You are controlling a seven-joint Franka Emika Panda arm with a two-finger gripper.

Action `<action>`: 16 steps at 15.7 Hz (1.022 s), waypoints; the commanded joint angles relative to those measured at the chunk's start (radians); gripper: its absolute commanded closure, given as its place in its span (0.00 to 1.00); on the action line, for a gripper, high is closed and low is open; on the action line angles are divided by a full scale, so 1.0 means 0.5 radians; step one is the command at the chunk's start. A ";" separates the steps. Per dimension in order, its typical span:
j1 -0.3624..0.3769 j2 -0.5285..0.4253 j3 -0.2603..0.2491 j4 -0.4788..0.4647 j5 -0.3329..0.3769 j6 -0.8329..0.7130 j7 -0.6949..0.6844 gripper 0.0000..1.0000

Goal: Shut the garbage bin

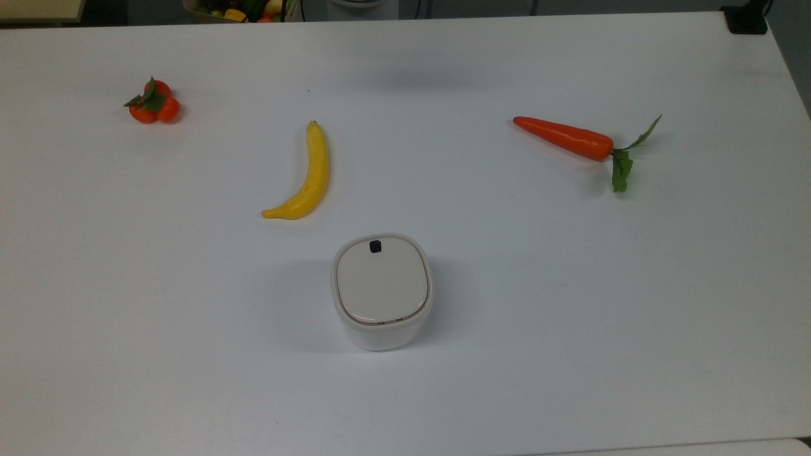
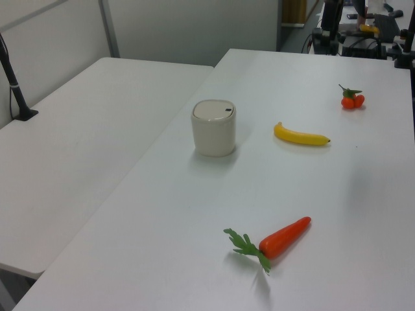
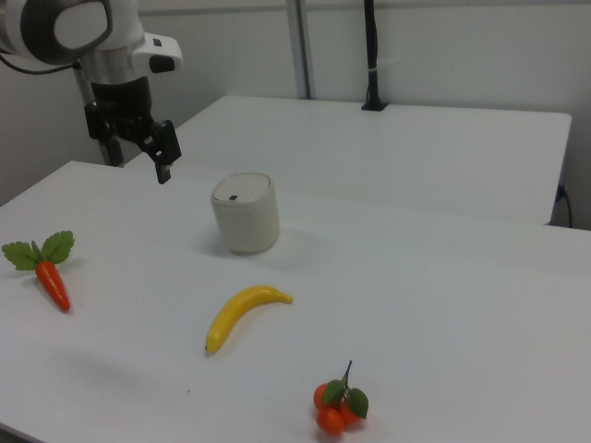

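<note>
**A:** Top view first: where does the garbage bin (image 1: 382,291) stand?

**B:** On the white table (image 1: 633,316), toward the near edge in the top view, upright. Its beige lid (image 1: 381,280) lies flat in the rim and the black latch (image 1: 376,246) sits at the lid's far side. I judge the bin closed already, so little seems left of the task.

**A:** And the gripper (image 3: 161,157)?

**B:** In the right view it hangs in the air at the right view's left, above the table and well apart from the bin, holding nothing. One dark finger (image 3: 165,159) points down; the fingers stand wide apart.

**A:** Why so far off?

**B:** My guess is that nothing needs pressing with the lid down, so the arm (image 3: 88,37) has no reason to be near it.

**A:** The other things?

**B:** A banana (image 1: 303,176) lies just beyond the bin, to the top view's left. A carrot (image 1: 573,140) lies far off on the top view's right, and small oranges (image 1: 152,103) at the top view's far left. All lie apart from the bin and untouched, and look like bystanders to this task.
</note>
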 commanded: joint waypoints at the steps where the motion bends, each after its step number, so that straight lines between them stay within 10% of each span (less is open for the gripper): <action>1: 0.026 0.020 0.059 0.017 -0.209 -0.017 0.167 0.00; 16: 0.042 0.162 0.161 -0.014 -0.191 0.394 0.195 0.00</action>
